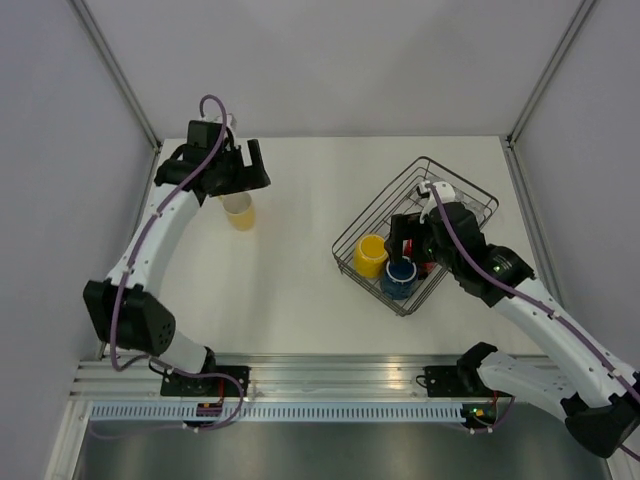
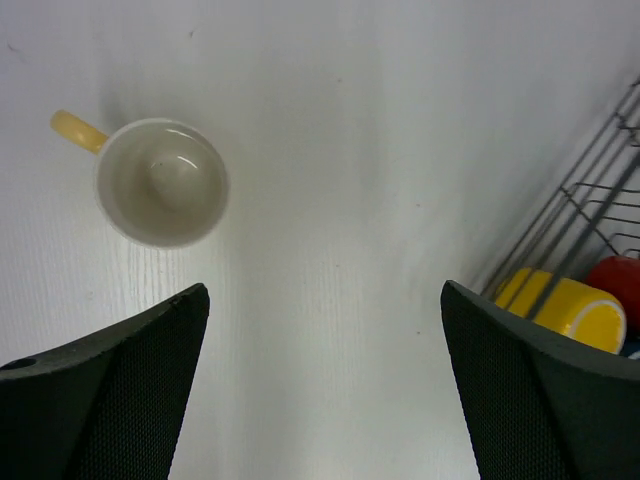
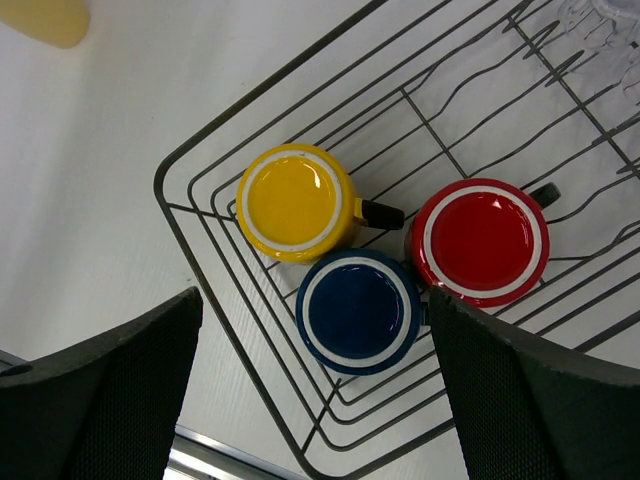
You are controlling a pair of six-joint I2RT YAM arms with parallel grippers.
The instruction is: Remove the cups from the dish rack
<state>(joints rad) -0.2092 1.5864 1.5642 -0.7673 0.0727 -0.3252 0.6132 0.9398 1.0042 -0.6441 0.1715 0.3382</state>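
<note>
The dark wire dish rack [image 1: 462, 193] stands at the right of the table. In it, upside down, are a bright yellow mug [image 3: 295, 202], a dark blue mug [image 3: 358, 310] and a red mug [image 3: 482, 240], close together. A clear glass tumbler [image 3: 603, 22] shows at the rack's far end. My right gripper [image 3: 315, 385] is open above the blue mug, holding nothing. The pale yellow mug [image 2: 162, 183] stands upright on the table at the left, also seen from above [image 1: 239, 211]. My left gripper [image 2: 325, 380] is open and empty, above and just beside it.
The left wrist view shows the rack's edge [image 2: 585, 195] at its right, with the bright yellow mug [image 2: 565, 305] and red mug [image 2: 615, 278] behind the wires. Grey walls enclose the table [image 1: 300, 290]. A metal rail [image 1: 330, 375] runs along the near edge.
</note>
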